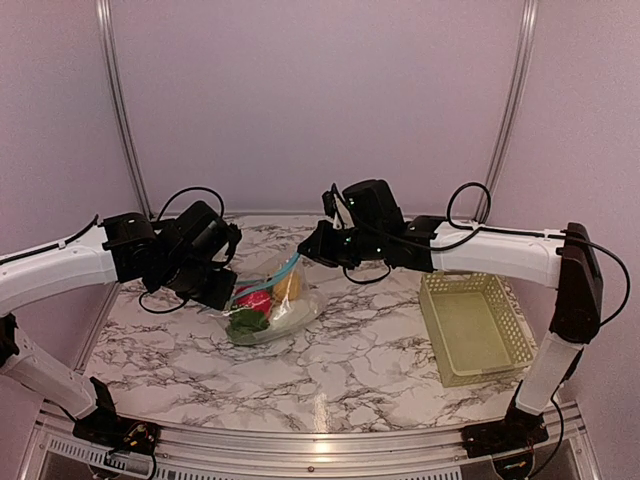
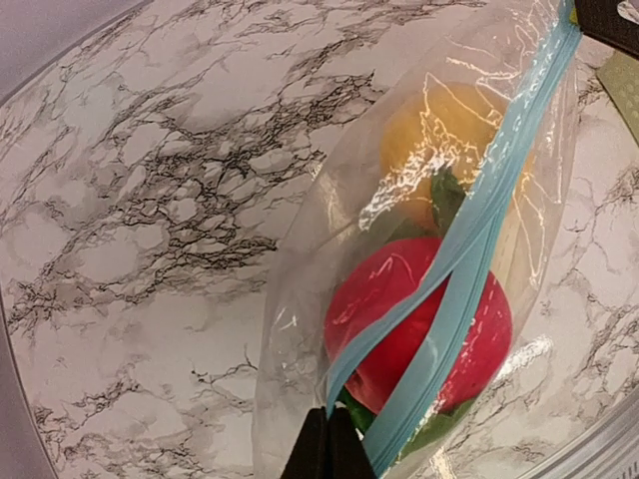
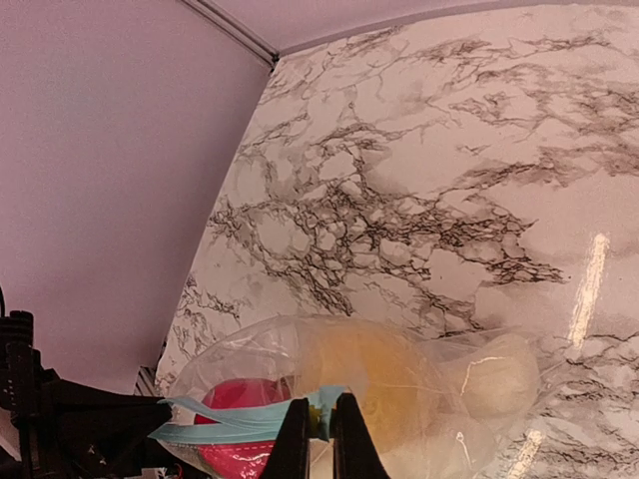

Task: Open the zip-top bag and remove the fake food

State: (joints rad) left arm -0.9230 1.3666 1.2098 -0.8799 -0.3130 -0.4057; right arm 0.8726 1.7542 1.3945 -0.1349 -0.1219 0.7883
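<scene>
The clear zip-top bag (image 1: 272,308) hangs between both grippers over the marble table. Its light blue zipper strip (image 2: 469,239) has split apart near the left end. My left gripper (image 2: 327,439) is shut on the strip's left end. My right gripper (image 3: 319,431) is shut on the strip's right end (image 3: 344,401). Inside the bag are a red fruit (image 2: 419,319), a yellow-orange fruit (image 2: 439,130), a green leafy vegetable (image 1: 247,322) and a white piece (image 3: 499,374).
A pale yellow-green lattice basket (image 1: 473,325) stands on the right side of the marble table (image 1: 350,370), under the right arm. Purple walls close in the back and sides.
</scene>
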